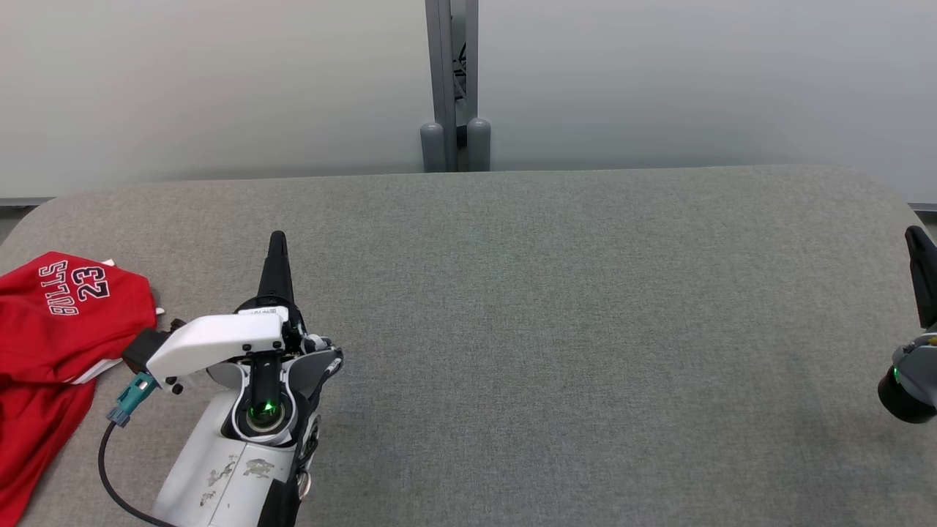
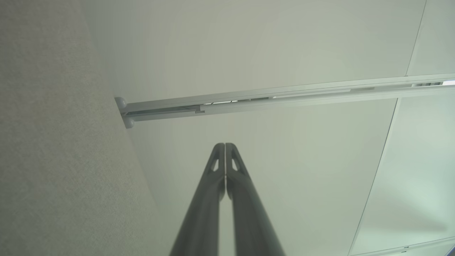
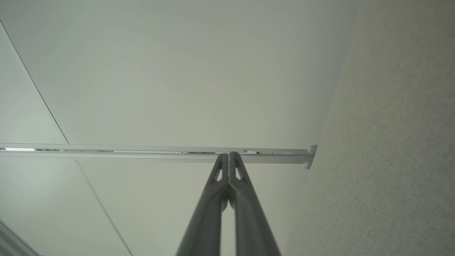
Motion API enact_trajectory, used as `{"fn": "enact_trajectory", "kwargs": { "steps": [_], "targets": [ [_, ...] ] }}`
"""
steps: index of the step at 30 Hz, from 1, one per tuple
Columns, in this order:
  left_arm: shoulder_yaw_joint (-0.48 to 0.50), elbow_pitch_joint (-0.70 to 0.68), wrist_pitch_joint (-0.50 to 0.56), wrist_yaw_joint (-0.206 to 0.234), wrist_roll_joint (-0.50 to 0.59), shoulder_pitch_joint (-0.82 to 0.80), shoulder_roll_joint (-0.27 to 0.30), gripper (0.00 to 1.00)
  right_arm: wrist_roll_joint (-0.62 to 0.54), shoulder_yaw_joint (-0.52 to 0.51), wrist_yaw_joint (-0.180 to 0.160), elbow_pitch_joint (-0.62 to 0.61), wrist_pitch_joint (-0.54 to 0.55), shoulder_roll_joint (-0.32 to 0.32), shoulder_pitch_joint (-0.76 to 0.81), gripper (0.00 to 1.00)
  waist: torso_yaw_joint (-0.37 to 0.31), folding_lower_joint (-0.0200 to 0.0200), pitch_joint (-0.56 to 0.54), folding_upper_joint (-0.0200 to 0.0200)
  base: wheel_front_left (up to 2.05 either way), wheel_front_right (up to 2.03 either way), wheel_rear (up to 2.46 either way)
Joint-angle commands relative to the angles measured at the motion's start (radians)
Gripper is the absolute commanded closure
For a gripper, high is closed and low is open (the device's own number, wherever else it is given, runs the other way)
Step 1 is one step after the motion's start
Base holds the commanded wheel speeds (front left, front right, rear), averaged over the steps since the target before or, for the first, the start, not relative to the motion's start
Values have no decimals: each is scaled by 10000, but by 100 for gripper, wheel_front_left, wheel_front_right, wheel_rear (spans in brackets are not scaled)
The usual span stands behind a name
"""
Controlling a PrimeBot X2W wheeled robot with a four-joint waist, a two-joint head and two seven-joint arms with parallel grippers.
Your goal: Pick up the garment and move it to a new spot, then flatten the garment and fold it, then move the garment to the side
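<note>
The garment (image 1: pixel 51 344) is a red jersey with white lettering and the number 23, lying crumpled at the table's far left edge, partly cut off by the head view's border. My left gripper (image 1: pixel 278 240) is shut just to the right of it, fingers pointing toward the back wall, holding nothing. In the left wrist view its fingertips (image 2: pixel 225 145) press together over empty air. My right gripper (image 1: pixel 915 236) sits at the head view's right edge, far from the jersey. The right wrist view shows this gripper (image 3: pixel 229 154) shut and empty.
The grey fabric-covered table (image 1: pixel 556 322) spreads wide between the two arms. A pale wall rises behind it, with a grey vertical post (image 1: pixel 452 80) at the middle of the back edge. A black cable (image 1: pixel 110 476) loops from my left wrist beside the jersey.
</note>
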Motion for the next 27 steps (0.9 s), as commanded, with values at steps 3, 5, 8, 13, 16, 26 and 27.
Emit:
{"fn": "enact_trajectory", "kwargs": {
  "steps": [3,5,8,13,16,26,27],
  "targets": [
    [20,-11,-21,-39,-60,-83,32,100,18,8,22,9,-24,-55,59,100,0,0,0,0,0,0,0],
    [18,-11,-21,-39,-60,-83,32,100,18,8,22,8,-24,-55,59,100,0,0,0,0,0,0,0],
    [18,-11,-21,-39,-60,-83,32,100,18,8,22,8,-24,-55,59,100,0,0,0,0,0,0,0],
    [18,-11,-21,-39,-60,-83,32,100,20,4,22,8,-25,-55,59,100,0,0,0,0,0,0,0],
    [19,-11,-21,-39,-60,-83,32,100,18,8,22,8,-24,-55,59,100,0,0,0,0,0,0,0],
    [19,-12,-21,-39,-60,-83,32,100,18,4,22,8,-24,-55,59,100,0,0,0,0,0,0,0],
    [19,-12,-21,-39,-60,-83,32,100,18,8,22,8,-24,-55,59,100,0,0,0,0,0,0,0]
  ]
}}
